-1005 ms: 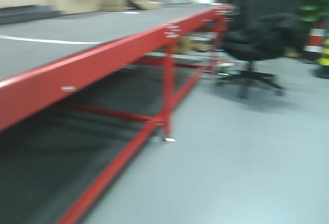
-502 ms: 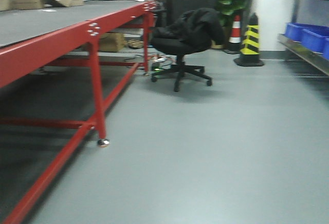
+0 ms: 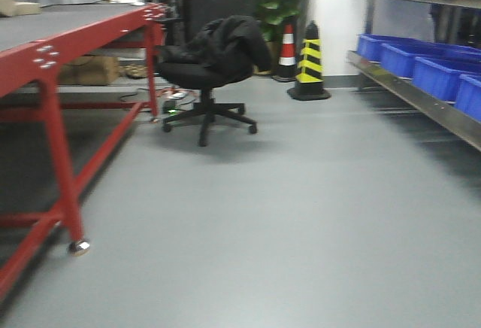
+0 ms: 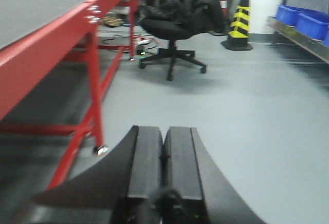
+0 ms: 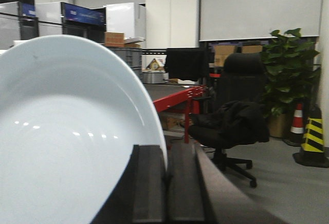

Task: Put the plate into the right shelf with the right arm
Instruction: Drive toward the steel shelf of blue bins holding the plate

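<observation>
**Right wrist view** — the right hand (image 5: 165, 157) fills the lower centre of the frame. Its two black fingers are drawn almost together, pinching the rim of the plate (image 5: 67, 131). The plate, white and glossy, rises on edge across the whole left half of the frame, with its hollow face toward the camera. Behind it, at mid-frame, are the red-framed desk (image 5: 177, 96) and a black office chair (image 5: 234, 116) draped with a dark garment (image 5: 241, 121). A potted plant (image 5: 290, 80) stands at the right.

**Left wrist view** — the left hand (image 4: 163, 131) sits at the lower centre, its fingers pressed together with nothing between them. Grey floor (image 4: 247, 116) lies beyond it.

**Front view** — the right shelf (image 3: 421, 101) runs along the right edge of the frame. It is a steel rail carrying blue bins (image 3: 425, 72), with a second rail in the upper right corner. The desk stands at the left edge and the office chair at upper centre. A yellow-and-black cone (image 3: 309, 61) and an orange-and-white cone (image 3: 286, 44) stand just beside the potted plant near the back wall.
</observation>
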